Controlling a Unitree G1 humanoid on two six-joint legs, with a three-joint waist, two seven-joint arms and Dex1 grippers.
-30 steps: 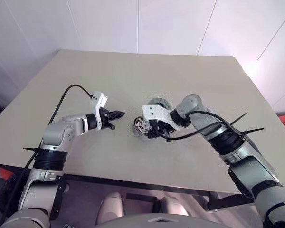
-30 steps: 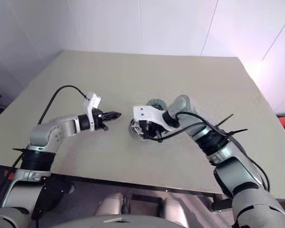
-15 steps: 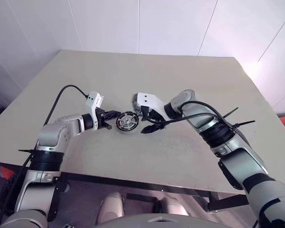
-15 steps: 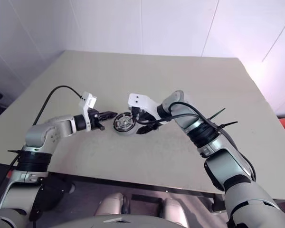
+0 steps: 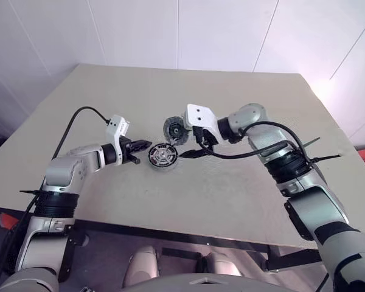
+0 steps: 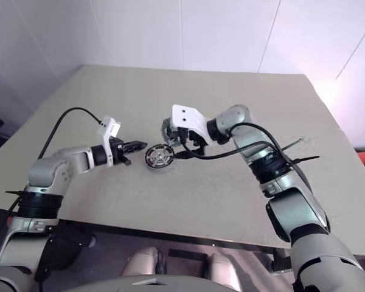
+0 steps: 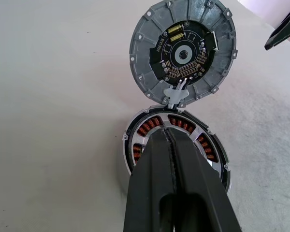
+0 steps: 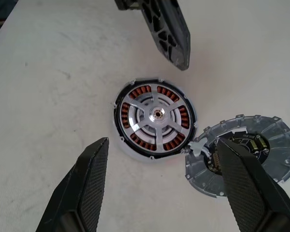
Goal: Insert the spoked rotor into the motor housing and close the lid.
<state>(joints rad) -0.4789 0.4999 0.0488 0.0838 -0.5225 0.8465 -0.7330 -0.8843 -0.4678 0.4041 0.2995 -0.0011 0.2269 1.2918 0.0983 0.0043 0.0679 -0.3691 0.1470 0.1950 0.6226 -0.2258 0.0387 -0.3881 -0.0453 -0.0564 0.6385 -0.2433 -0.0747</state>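
The motor housing (image 8: 126,147) sits on the table with its copper windings showing. The spoked rotor (image 8: 154,115) lies inside it, silver face up. The lid (image 8: 246,154), a grey disc with a circuit board on its inner face, lies open beyond the housing's far side (image 5: 173,129), joined to it by short white wires. My right gripper (image 8: 163,143) hovers open to the right of the housing (image 5: 162,156), its fingers short of it and nothing between them. My left gripper (image 7: 167,135) is shut and empty, its tip at the housing's left edge (image 5: 145,145).
The beige table (image 5: 231,91) is bare around the motor. White walls stand behind its far edge, and the near edge runs just in front of my arms. Cables trail from both wrists.
My right gripper was shut down on the housing; it has opened and lifted off, leaving the rotor seated inside. The left gripper stays shut beside the housing.
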